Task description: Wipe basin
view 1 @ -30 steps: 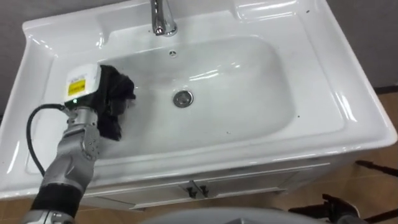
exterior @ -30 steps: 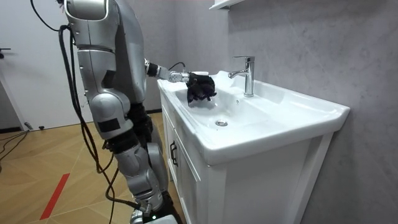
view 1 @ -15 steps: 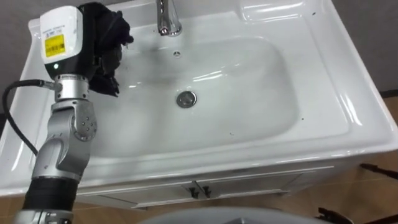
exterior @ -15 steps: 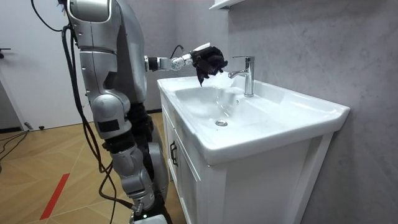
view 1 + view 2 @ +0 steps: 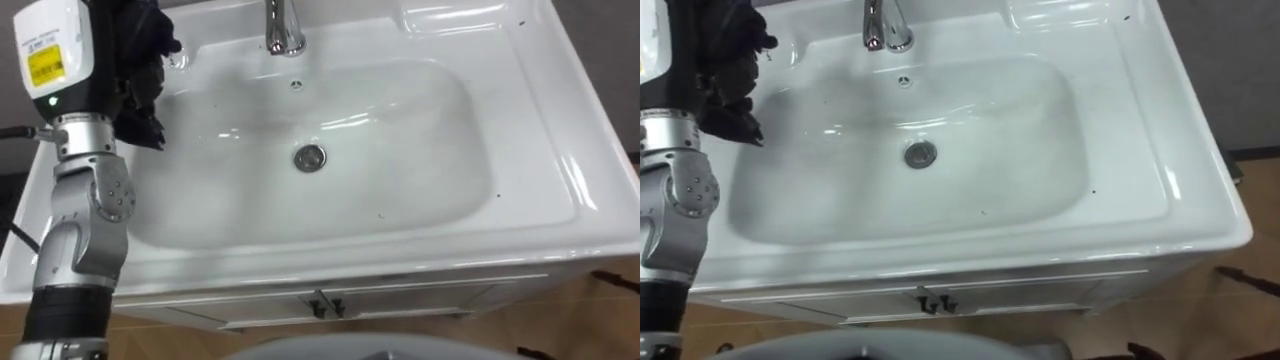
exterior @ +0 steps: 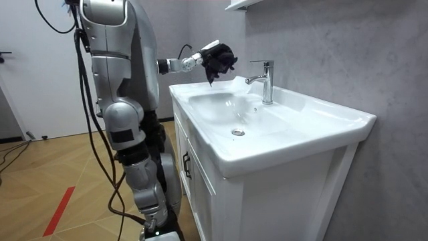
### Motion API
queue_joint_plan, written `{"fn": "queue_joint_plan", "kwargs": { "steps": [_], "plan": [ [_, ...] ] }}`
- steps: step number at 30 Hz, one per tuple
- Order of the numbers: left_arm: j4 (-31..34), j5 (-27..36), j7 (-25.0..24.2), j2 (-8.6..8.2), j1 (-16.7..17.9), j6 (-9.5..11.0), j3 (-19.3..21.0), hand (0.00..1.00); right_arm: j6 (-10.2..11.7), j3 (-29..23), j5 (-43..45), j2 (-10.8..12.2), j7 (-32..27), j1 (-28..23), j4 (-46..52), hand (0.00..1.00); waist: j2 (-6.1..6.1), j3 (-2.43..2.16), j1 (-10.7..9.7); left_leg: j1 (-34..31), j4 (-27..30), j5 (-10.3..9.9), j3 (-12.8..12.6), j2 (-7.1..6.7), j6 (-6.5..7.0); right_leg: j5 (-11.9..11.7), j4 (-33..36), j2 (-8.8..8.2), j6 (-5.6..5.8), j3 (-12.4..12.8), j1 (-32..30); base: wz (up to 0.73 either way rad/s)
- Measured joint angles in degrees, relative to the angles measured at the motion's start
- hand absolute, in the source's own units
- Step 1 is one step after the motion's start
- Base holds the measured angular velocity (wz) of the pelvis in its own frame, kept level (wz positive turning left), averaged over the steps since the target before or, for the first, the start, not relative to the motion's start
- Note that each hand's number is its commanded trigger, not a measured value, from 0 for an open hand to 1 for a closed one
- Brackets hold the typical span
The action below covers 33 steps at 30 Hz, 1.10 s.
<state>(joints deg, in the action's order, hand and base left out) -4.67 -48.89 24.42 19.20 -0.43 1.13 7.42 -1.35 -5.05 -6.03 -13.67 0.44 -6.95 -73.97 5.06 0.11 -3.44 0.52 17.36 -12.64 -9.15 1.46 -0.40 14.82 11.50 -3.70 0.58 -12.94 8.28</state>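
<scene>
The left hand (image 5: 55, 55), fingers curled round a bunched dark cloth (image 5: 140, 70) that hangs downward, hovers above the basin (image 5: 545, 130) rim at 10 o'clock, and the bowl, long from 9 to 3 o'clock, lies open around the drain (image 5: 310, 157).

Grey mottled wall (image 6: 321, 47) behind, pale wood floor (image 6: 40, 181) with a red strip (image 6: 59, 211), white cabinet (image 6: 200, 184) below.
</scene>
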Motion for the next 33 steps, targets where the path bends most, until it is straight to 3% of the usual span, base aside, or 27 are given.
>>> {"fn": "queue_joint_plan", "kwargs": {
  "steps": [4,8,11,20,33],
  "plan": [
    [-1.54,-0.07,0.33,0.01,1.39,-0.01,1.83,1.00,0.00,-0.42,0.12,0.00,-0.03,-0.05,0.04,0.00,0.00,0.00,0.80,0.27,-0.17,0.00,0.05,-0.06,0.00,0.00,-0.06,-0.01,0.00,-0.18,0.33,0.02],
    [-3.74,-0.10,0.31,0.01,2.83,-1.32,3.03,1.00,-0.09,-0.84,1.21,-0.01,-0.04,-0.32,0.20,0.00,-0.07,0.01,1.04,0.22,-0.19,0.00,0.34,-0.12,0.00,-0.03,-0.66,0.01,0.02,-0.41,0.60,0.03],
    [-6.01,-0.11,0.30,0.01,2.89,-2.64,3.24,1.00,-1.27,-0.78,1.91,-0.01,0.03,-0.02,0.40,0.00,-0.06,-0.01,1.86,0.29,-0.19,0.00,0.55,-0.13,0.00,-0.03,-0.87,0.01,0.03,0.02,0.51,0.00],
    [-6.68,-0.04,0.32,0.01,2.94,-4.70,3.69,1.00,-1.28,-0.76,2.11,-0.05,0.38,0.14,0.71,0.00,-0.01,-0.27,2.49,0.32,-0.26,0.00,1.02,-0.25,0.00,-0.10,-0.84,0.02,0.15,-0.03,0.58,0.00],
    [-11.56,-0.06,0.28,-0.08,4.13,-4.85,3.67,1.00,-1.29,-0.77,2.27,-0.21,0.98,0.14,0.38,0.00,-0.03,-0.32,2.24,0.52,-0.25,0.00,1.13,-0.28,0.00,-0.10,-0.77,0.04,0.15,-0.01,0.79,0.00]
  ]
}}
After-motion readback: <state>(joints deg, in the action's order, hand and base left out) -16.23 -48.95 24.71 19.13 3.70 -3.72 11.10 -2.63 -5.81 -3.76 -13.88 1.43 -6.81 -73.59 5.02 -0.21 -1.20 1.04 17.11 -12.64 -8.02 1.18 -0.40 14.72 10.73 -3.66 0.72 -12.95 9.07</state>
